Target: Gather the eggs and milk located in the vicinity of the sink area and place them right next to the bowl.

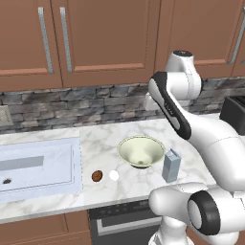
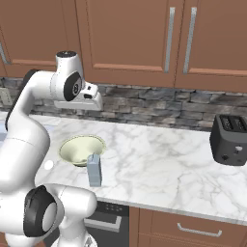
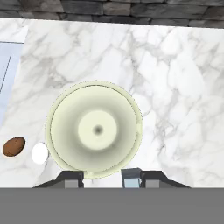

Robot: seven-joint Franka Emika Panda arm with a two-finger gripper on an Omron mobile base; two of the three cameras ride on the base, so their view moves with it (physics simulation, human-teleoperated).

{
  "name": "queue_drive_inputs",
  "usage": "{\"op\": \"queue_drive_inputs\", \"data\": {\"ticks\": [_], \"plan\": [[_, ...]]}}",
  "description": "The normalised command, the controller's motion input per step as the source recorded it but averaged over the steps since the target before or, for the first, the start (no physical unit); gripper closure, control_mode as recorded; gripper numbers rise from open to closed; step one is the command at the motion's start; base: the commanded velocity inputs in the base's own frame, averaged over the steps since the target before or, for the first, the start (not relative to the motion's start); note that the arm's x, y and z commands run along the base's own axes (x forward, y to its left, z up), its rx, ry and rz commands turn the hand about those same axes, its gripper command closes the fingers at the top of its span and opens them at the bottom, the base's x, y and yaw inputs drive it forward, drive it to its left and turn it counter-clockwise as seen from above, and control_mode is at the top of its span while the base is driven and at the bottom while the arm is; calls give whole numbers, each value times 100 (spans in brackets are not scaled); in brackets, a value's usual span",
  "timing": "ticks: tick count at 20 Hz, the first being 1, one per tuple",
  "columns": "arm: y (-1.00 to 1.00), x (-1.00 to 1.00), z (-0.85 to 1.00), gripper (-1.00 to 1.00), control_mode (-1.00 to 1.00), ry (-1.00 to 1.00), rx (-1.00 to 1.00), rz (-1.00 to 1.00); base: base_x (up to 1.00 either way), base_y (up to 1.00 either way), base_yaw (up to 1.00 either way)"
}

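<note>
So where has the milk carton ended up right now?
The milk stands upright on the marble counter, just right of the bowl in the left base view, on the opposite side from the two eggs, with the sink further left.

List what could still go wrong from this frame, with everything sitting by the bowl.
1. The brown egg and white egg lie loose on the marble counter left of the bowl; a nudge could roll them.
2. The milk stands upright near the counter's front edge, so a low arm sweep might tip it off.
</note>
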Motion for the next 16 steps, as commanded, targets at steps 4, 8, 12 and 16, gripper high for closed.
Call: {"op": "queue_drive_inputs", "data": {"ticks": [4,8,12,16], "plan": [[0,-2,-2,-100,-100,1,0,0,0,0,0],[0,-13,-13,-100,-100,0,0,0,0,0,0],[-1,-12,-17,-100,-100,0,0,0,0,0,0],[-9,-8,-14,-100,-100,0,0,0,0,0,0]]}}
